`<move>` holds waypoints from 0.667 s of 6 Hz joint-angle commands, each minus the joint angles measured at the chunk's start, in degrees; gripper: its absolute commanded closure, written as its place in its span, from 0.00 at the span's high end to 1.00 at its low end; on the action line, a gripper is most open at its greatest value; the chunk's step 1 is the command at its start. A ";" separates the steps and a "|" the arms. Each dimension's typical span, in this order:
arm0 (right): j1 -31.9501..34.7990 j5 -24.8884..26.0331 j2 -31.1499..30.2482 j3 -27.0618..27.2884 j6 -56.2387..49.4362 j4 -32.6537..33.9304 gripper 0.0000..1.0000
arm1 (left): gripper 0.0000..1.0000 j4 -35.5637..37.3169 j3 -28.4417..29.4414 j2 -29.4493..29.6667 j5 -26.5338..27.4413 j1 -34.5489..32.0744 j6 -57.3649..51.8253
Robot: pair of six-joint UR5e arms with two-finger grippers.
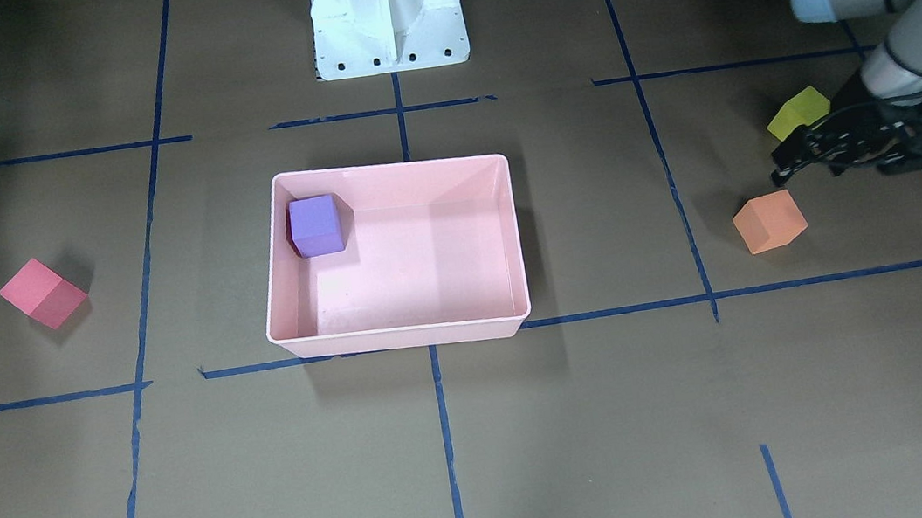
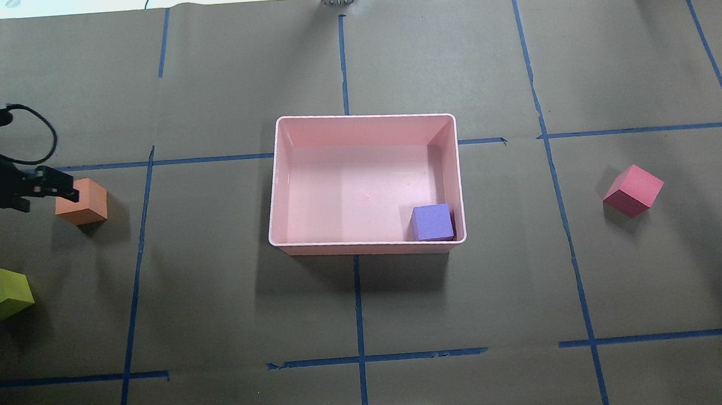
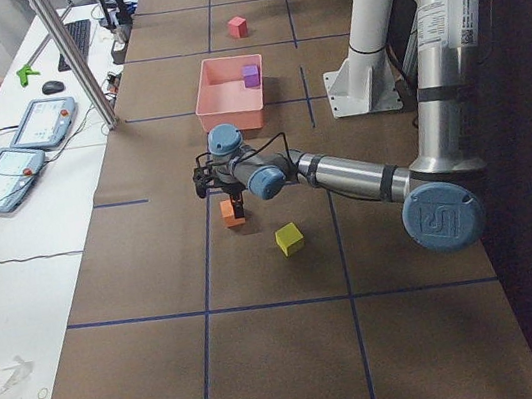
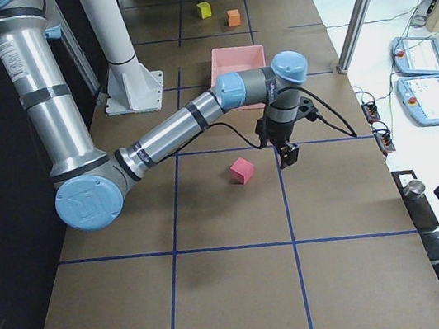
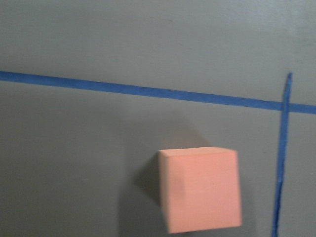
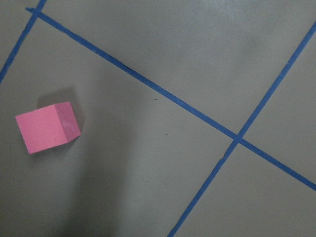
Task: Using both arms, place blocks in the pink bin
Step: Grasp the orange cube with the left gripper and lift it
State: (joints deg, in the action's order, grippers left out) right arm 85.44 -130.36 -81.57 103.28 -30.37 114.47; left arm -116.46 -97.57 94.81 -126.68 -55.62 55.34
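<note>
Blocks, four: purple block (image 2: 432, 222) in corner of pink bin (image 2: 364, 116); red-pink block (image 2: 632, 190), orange block (image 2: 82, 201), yellow-green block (image 2: 0, 294) loose on desk (image 2: 248, 312). Pincers, two: left pincer (image 2: 66, 188) at orange block, right pincer (image 4: 289, 153) near red-pink block; both open and empty. Desk brown-papered, blue-taped.

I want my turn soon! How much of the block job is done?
Done: the purple block is in the pink bin. In hand: the left gripper hovers by the orange block. Left: that one, the red-pink block and the yellow-green block, all on the table.

Purple block (image 2: 432, 221) sits cornered inside the pink bin (image 2: 347, 191); red-pink block (image 2: 632, 190), orange block (image 2: 84, 201), yellow-green block (image 2: 0, 293) lie outside.
</note>
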 commanded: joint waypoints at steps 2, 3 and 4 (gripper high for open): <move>0.34 0.02 -0.70 -0.09 -0.56 -0.04 1.00 | 1.00 0.00 4.75 3.10 3.19 3.14 0.91; 0.34 0.02 -0.70 -0.09 -0.48 -0.04 1.00 | 1.00 0.00 5.72 3.37 3.20 3.15 0.65; 0.34 0.11 -0.70 -0.27 -0.39 -0.04 1.00 | 1.00 -0.08 8.08 4.93 4.42 3.67 0.56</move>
State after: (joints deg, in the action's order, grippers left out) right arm 85.78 -130.32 -82.25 103.12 -30.84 114.43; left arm -116.48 -91.46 98.55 -123.17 -52.38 56.02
